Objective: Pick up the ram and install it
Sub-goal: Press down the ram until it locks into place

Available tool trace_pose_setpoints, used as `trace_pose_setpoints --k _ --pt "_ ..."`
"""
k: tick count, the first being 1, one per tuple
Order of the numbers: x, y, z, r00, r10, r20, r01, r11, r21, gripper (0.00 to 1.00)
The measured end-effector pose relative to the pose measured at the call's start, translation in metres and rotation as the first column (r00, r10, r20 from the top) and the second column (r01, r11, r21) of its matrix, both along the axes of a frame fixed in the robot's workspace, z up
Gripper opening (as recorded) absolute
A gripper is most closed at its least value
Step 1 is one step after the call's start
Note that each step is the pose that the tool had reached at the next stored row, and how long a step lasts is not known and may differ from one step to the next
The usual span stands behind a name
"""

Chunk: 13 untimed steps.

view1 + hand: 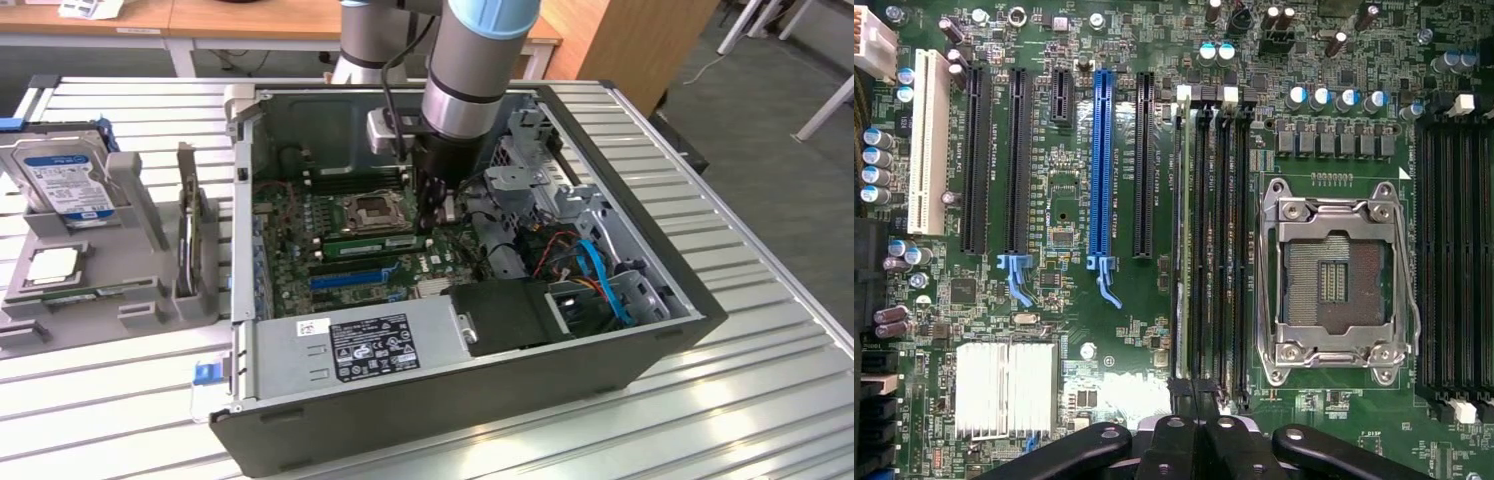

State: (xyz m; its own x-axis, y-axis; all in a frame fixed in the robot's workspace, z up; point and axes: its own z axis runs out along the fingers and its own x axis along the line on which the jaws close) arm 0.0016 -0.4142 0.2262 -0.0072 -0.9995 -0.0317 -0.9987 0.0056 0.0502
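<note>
Hand (430, 222) is down inside the open computer case (667, 330), closed up tight; its tips sit over the ram (371, 243), but the arm (467, 70) blocks the contact point in the exterior view, so can't tell whether it's pinching the stick or just pressing on it. Ram lies edge-up in the memory slots (1214, 240) just beside the empty processor socket (1334, 280); in the wrist view it's a thin pale-green edge (1178, 250) in the outermost slot, its near end hidden under the black finger links. Can't tell whether the slot latches are engaged. Second bank of slots is cut off at the frame edge past the socket. Room is tight: drive cage (534, 190) and cable bundle close on the exterior view's right of the hand, power supply (360, 345) near the front wall. Blue expansion slot (1101, 165) side of the ram is flat board, open. On the bench (747, 400), the exterior view's left, a grey holder (80, 290) carries a hard drive (60, 180) and a square chip (54, 265), well apart from the case.
</note>
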Motion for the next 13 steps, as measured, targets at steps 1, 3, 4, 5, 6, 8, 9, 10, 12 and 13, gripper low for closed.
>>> trace_pose_setpoints --k 1,3,4,5,6,8,9,10,12,13 --pt "0.0 0.0 -0.0004 1.0 0.0 0.0 0.0 1.0 -0.0001 0.1" --pt "0.0 -0.0001 -0.0009 1.0 0.0 -0.0001 0.0 1.0 -0.0004 0.1" --pt "0.0 -0.0001 -0.001 1.0 0.0 -0.0001 0.0 1.0 -0.0003 0.1" --pt "0.0 -0.0001 -0.001 1.0 0.0 -0.0001 0.0 1.0 -0.0004 0.1" --pt "0.0 0.0 -0.001 1.0 0.0 0.0 0.0 1.0 -0.0003 0.1" --pt "0.0 0.0 -0.0011 1.0 0.0 -0.0001 0.0 1.0 -0.0001 0.1" --pt "0.0 0.0 -0.0011 1.0 0.0 0.0 0.0 1.0 -0.0002 0.1" --pt "0.0 0.0 -0.0011 1.0 0.0 0.0 0.0 1.0 -0.0001 0.1" --pt "0.0 0.0 -0.0011 1.0 0.0 0.0 0.0 1.0 -0.0001 0.1" --pt "0.0 0.0 -0.0011 1.0 0.0 0.0 0.0 1.0 -0.0001 0.1"
